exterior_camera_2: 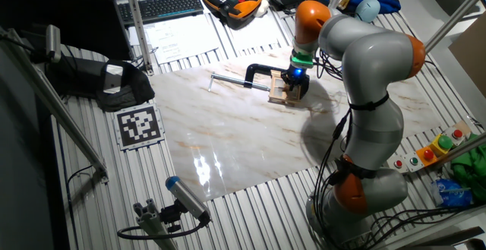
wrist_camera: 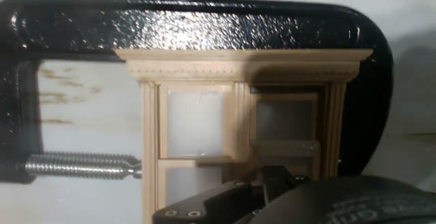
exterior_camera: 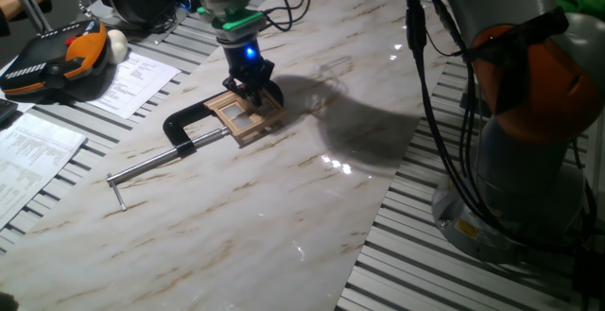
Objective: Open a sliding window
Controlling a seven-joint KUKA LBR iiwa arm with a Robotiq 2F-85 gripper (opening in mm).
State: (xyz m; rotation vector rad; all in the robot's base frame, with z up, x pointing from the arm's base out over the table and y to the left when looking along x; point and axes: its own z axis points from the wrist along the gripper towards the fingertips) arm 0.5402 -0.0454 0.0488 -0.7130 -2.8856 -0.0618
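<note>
The sliding window [wrist_camera: 238, 115] is a small tan wood frame with thin crossbars, lying flat on the marble table. A black C-clamp [wrist_camera: 204, 20] holds it across its top and sides. The window also shows in one fixed view [exterior_camera: 244, 114] and the other fixed view [exterior_camera_2: 278, 93]. My gripper [exterior_camera: 253, 92] stands straight above the window's far half, also seen in the other fixed view [exterior_camera_2: 295, 83]. In the hand view the fingertips [wrist_camera: 272, 178] look closed together, low over the right sash [wrist_camera: 285, 125]. The right sash sits darker and set back from the left pane.
The clamp's steel screw rod [exterior_camera: 161, 164] sticks out toward the left front of the marble slab [exterior_camera: 284, 216]. A teach pendant [exterior_camera: 57, 60] and papers [exterior_camera: 132, 79] lie at the left. The arm's base [exterior_camera: 529, 160] and cables stand at the right.
</note>
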